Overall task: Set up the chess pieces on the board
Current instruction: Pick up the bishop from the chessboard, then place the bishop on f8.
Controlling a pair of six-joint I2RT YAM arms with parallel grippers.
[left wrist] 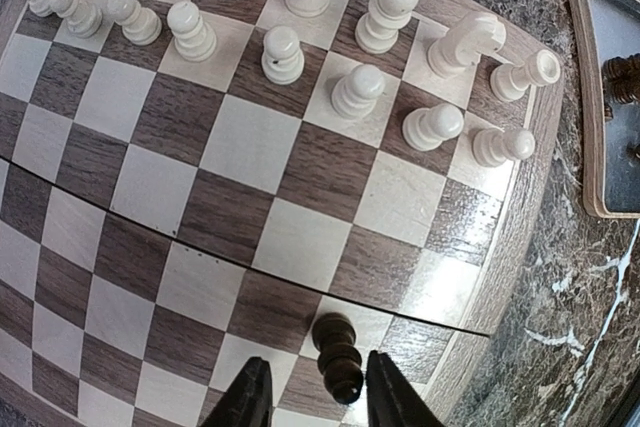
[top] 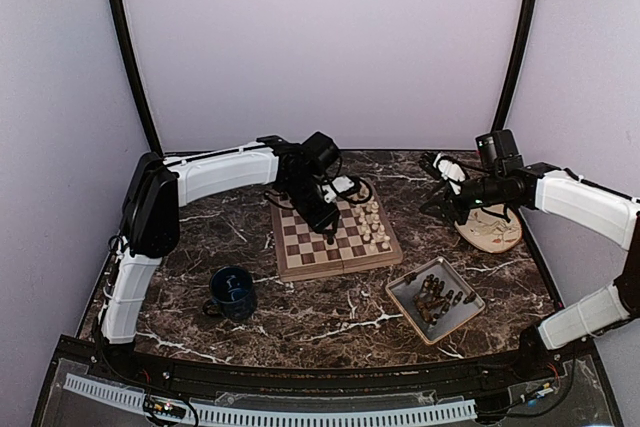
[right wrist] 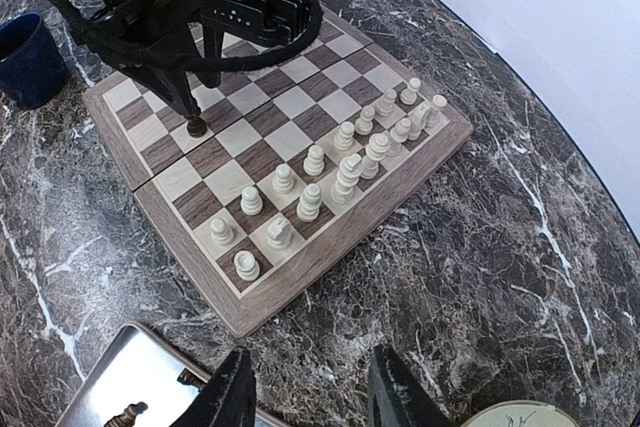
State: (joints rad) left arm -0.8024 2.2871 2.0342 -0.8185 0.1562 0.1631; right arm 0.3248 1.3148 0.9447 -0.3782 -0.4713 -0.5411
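Rounded dark piece point(left wrist: 337, 357) on checkered wooden board point(left wrist: 200, 197)

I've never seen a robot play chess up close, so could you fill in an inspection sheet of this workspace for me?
Surface: dark marble table.
Job's things: board at centre; cream pieces in two rows on one side; one dark piece standing on it; other dark pieces in grey tray.
Clutter: blue mug; round plate.
Grippers: left gripper open, jaws either side of the dark piece; right gripper open, empty.
Cables: black cable looped at the left gripper.
Surroundings: pale walls, black poles.
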